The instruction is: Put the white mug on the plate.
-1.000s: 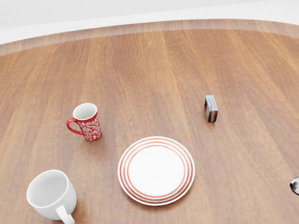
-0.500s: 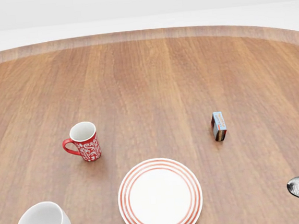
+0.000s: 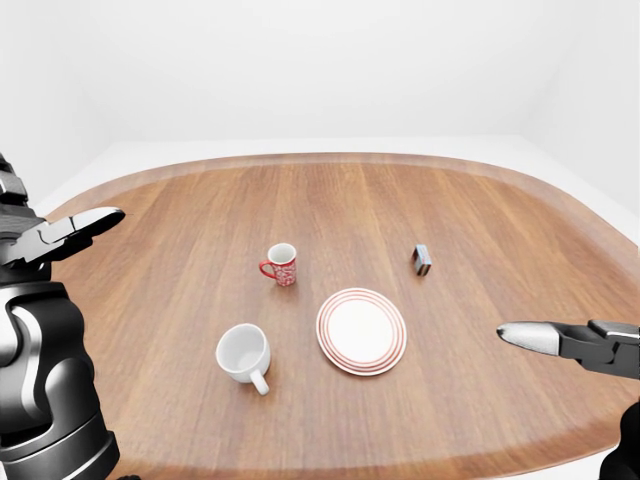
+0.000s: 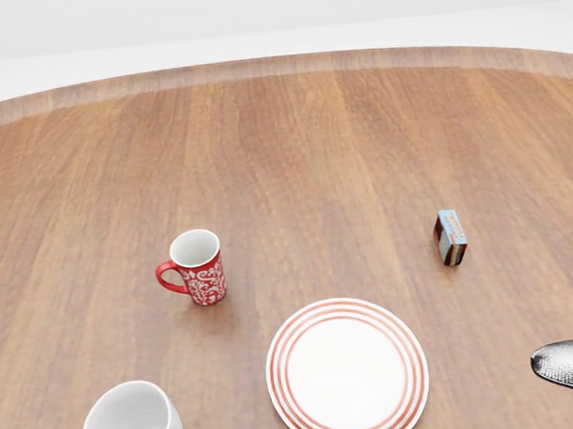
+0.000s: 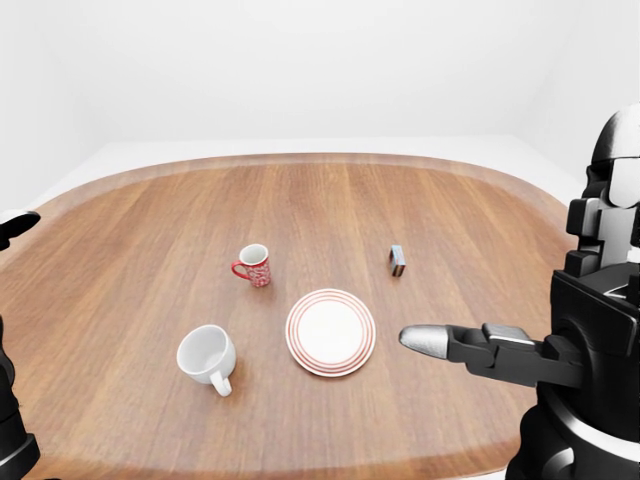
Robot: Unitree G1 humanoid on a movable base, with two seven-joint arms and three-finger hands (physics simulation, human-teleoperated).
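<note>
No writing was legible. The white mug (image 3: 243, 353) stood upright, handle toward the view's bottom; each robot hand (image 5: 430, 341) held nothing, fingers' spread unclear.

Bright, even, diffuse illum. Soft faint shadows under mugs, plate (image 4: 346, 372). No glare, no blur. Sharp render; eye views wide-angle, table (image 3: 330, 200) edge curved.

Both hands, left hand (image 3: 75, 229) and right hand (image 5: 445, 343), hover empty, fingers extended.

Smooth matt wood-grain worktop (image 3: 200, 230), glossy white ceramic mug (image 3: 243, 354) beside a glazed red-ringed plate (image 3: 361, 331), patterned red mug (image 3: 281, 265), glossy black arm shells, silvery metallic fingers (image 5: 428, 340)
</note>
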